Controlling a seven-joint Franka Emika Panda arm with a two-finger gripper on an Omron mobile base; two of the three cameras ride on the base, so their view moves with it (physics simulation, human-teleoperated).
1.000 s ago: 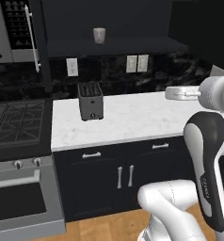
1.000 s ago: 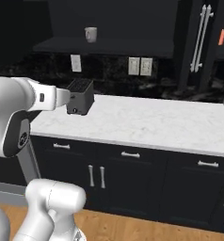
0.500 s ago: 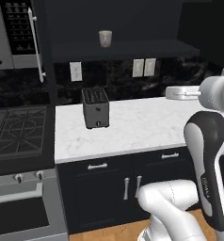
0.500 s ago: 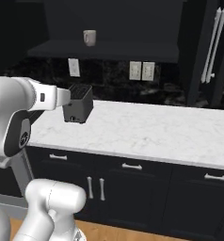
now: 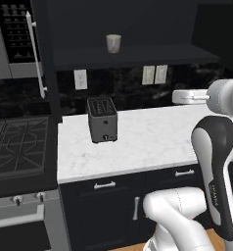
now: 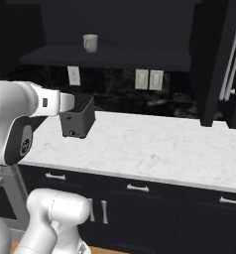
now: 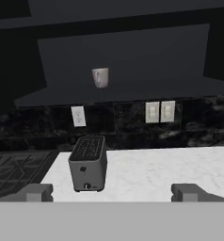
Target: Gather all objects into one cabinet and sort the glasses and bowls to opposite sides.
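One pale cream cup (image 5: 113, 43) stands upright on the dark inner shelf (image 5: 152, 53) of the black upper cabinet (image 6: 115, 20), toward the shelf's left part and well above the tabletop (image 5: 138, 142). From the right base camera the same cup (image 6: 90, 42) sits near the left end of the shelf (image 6: 140, 58), and from the hand camera the cup (image 7: 100, 77) appears against the dark back of the open cabinet.

On the white marble tabletop below, a black toaster (image 5: 102, 119) stands near the left end, close to the edge beside the stove (image 5: 18, 144). It is below the cup and slightly to its left. On the wall behind it are a single outlet plate (image 5: 80, 79) and a pair of switch plates (image 5: 154, 74). A cabinet door with a long vertical silver bar handle (image 5: 35, 54) stands open at the left of the left base camera's picture; another door with bar handles (image 6: 233, 54) hangs at the right of the right base camera's picture.

The end effector (image 7: 113, 193) is released: its two dark finger tips (image 7: 37, 192) stand far apart at the bottom of the hand camera's picture, with nothing between them. It hangs in the air in front of the tabletop, pointing toward the toaster (image 7: 88, 163) and the shelf above, apart from both. Drawer fronts with short handles (image 6: 138, 188) run under the tabletop (image 6: 154, 144).
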